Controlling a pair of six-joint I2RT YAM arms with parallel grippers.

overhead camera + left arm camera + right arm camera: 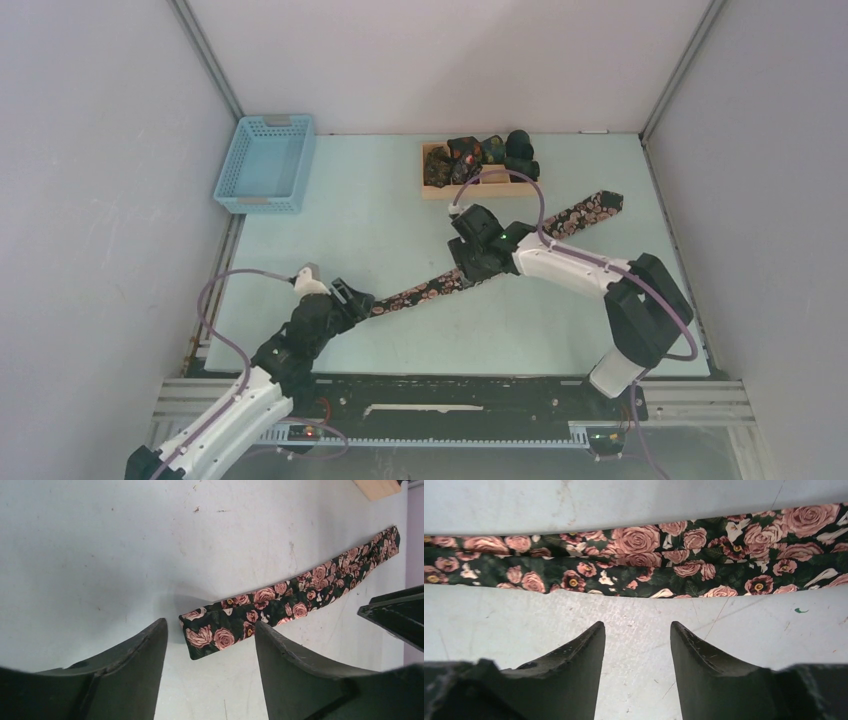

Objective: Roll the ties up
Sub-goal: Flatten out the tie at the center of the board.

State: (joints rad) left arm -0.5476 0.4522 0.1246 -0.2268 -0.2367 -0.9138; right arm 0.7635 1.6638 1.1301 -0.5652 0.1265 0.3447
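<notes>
Now, from the jaws out: my left gripper (210, 625) stands open and empty, with the narrow end (212, 632) of the rose-patterned tie (295, 592) lying flat just ahead of its tips and in line with the gap between them. My right gripper (636, 625) is likewise open and holds nothing, its tips over bare table (634, 605) just beside the tie's middle stretch. The cloth runs slantwise from the near left toward the far right, well apart from the wooden tray (432, 190), where the rolled ties (480, 152) sit, and from the blue basket (265, 160) at the far left. To my eye, rolling has not begun, and the first pinch is where trouble could start. If my left fingers close too high, they would meet on air. If they close too low, they could scrape the table and shove the end away instead of lifting it. The tie lies at an angle to both wrists, so a turn begun off square would likely wind into a cone rather than a neat roll. The cloth is folded lengthwise, with a seam showing in the right wrist view, and the layers could slip apart under a one-sided grip. Should my right jaws fail to pin the middle, I judge the whole length would slide along instead of winding.
</notes>
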